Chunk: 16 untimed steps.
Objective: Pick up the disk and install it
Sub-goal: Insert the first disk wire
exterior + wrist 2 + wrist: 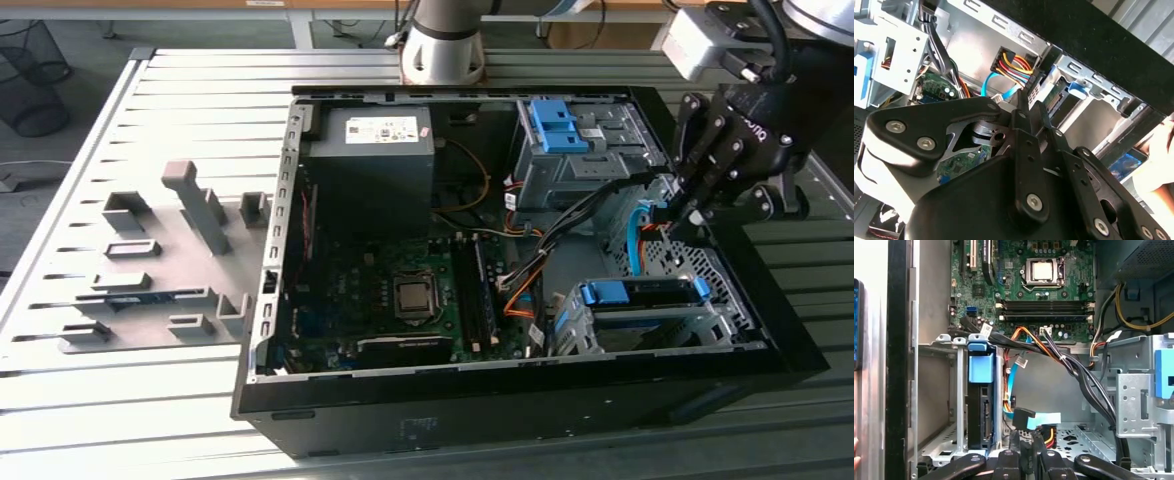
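My gripper (685, 215) hangs inside the open computer case (400, 420), over the cables by its wall on the exterior view's right.

My fingers (1026, 112) are pressed nearly together around a black cable connector (1024, 417). The disk (979, 410) sits in the metal drive bay (641, 325) close beside it, blue carrier showing.

Hand (687, 215): matte black linkage fingers (1026, 145) joined by silver screws. Wrist carries a white housing and black cables. Arm base (442, 40): silver-grey cylinder.
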Tool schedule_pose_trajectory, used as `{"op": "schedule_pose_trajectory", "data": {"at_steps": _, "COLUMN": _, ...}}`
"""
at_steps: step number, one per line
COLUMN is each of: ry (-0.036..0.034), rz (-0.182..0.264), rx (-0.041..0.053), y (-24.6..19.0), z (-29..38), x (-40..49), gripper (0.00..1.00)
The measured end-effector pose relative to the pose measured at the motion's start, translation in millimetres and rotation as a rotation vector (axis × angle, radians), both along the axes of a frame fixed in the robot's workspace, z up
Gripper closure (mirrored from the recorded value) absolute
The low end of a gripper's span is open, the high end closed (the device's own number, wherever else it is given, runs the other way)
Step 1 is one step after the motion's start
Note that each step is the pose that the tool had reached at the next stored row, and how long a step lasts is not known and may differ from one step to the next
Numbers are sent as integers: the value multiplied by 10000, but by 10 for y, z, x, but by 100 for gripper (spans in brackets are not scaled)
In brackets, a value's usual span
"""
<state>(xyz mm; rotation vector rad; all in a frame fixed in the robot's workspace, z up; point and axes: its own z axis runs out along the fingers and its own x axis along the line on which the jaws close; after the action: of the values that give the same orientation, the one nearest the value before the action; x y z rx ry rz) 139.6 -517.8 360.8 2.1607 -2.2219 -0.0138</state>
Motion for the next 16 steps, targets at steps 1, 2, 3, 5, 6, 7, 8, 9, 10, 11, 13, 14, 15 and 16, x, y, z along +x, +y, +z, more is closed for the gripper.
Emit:
{"op": "schedule_pose_trajectory", "data": {"at_steps": 1, "ry": 5, "rz": 3, "rx": -10, "y": 6, "z": -8, "x": 7, "gripper": 76}}
{"op": "schedule_pose_trajectory", "data": {"at_steps": 2, "ry": 10, "rz": 7, "rx": -24, "y": 11, "z": -17, "x": 15, "gripper": 76}}
{"op": "schedule_pose_trajectory", "data": {"at_steps": 3, "ry": 16, "rz": 10, "rx": -44, "y": 16, "z": -26, "x": 23, "gripper": 76}}
{"op": "schedule_pose_trajectory", "data": {"at_steps": 5, "ry": 21, "rz": 16, "rx": -94, "y": 23, "z": -45, "x": 32, "gripper": 76}}
{"op": "schedule_pose_trajectory", "data": {"at_steps": 6, "ry": 22, "rz": 18, "rx": -132, "y": 25, "z": -57, "x": 33, "gripper": 76}}
{"op": "schedule_pose_trajectory", "data": {"at_steps": 7, "ry": 22, "rz": 19, "rx": -176, "y": 26, "z": -69, "x": 34, "gripper": 76}}
{"op": "schedule_pose_trajectory", "data": {"at_steps": 8, "ry": 22, "rz": 23, "rx": -217, "y": 25, "z": -82, "x": 34, "gripper": 76}}
{"op": "schedule_pose_trajectory", "data": {"at_steps": 9, "ry": 22, "rz": 30, "rx": -251, "y": 26, "z": -96, "x": 35, "gripper": 76}}
{"op": "schedule_pose_trajectory", "data": {"at_steps": 10, "ry": 22, "rz": 37, "rx": -269, "y": 26, "z": -111, "x": 36, "gripper": 76}}
{"op": "schedule_pose_trajectory", "data": {"at_steps": 11, "ry": 22, "rz": 40, "rx": -273, "y": 26, "z": -120, "x": 36, "gripper": 76}}
{"op": "schedule_pose_trajectory", "data": {"at_steps": 13, "ry": 22, "rz": 48, "rx": -276, "y": 26, "z": -122, "x": 37, "gripper": 76}}
{"op": "schedule_pose_trajectory", "data": {"at_steps": 14, "ry": 22, "rz": 55, "rx": -276, "y": 26, "z": -122, "x": 37, "gripper": 76}}
{"op": "schedule_pose_trajectory", "data": {"at_steps": 15, "ry": 22, "rz": 59, "rx": -276, "y": 26, "z": -123, "x": 37, "gripper": 78}}
{"op": "schedule_pose_trajectory", "data": {"at_steps": 16, "ry": 19, "rz": 65, "rx": -273, "y": 26, "z": -122, "x": 33, "gripper": 78}}
